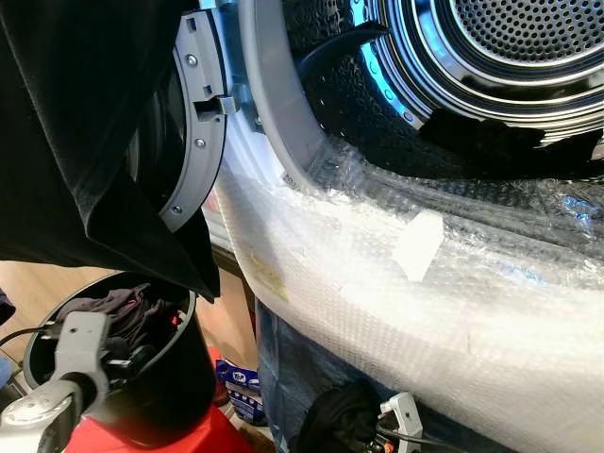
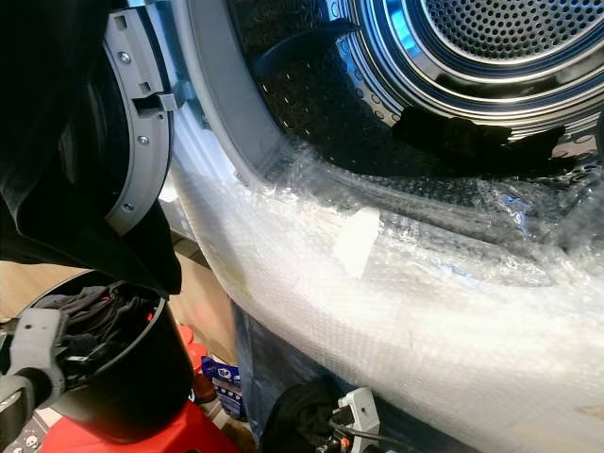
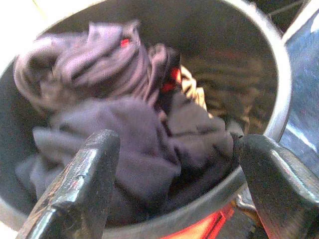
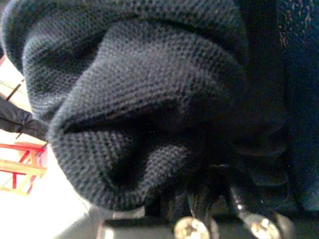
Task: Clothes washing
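**Ana:** Left eye view first: what is the washing machine (image 1: 444,311) made of, as it shows?

**Ben:** Its white front is wrapped in crinkled bubble wrap (image 1: 491,283) with a pale strip of tape (image 1: 418,245) on it. The round opening has a smooth grey rubber seal (image 1: 274,104), and behind it sits the shiny steel drum (image 1: 528,38), punched all over with small holes. The grey plastic door (image 1: 193,123) stands swung open to the left.

**Ana:** And the clothes?

**Ben:** Several. A big black garment (image 1: 85,142) hangs down over the upper left, soft and matte, long axis running downward, its lower corner ending in a point just above the bucket. A dark piece (image 2: 472,132) lies across the drum's lower rim, stretched sideways. The rest is a crumpled greyish-purple heap (image 3: 114,114) in a round black bucket (image 1: 179,377), which stands on something red (image 1: 160,439).

**Ana:** The left gripper (image 3: 174,174)?

**Ben:** Poised over the bucket's mouth, its two black fingers (image 3: 79,184) spread wide and holding nothing; whether they touch the rim I cannot tell.

**Ana:** The right gripper (image 1: 382,425)?

**Ben:** Low beside the machine's front, with a dark blue coarse-knit garment (image 4: 134,99) bunched in rounded folds right against it. Its fingers are buried under the cloth, so I cannot tell whether they are spread or closed.
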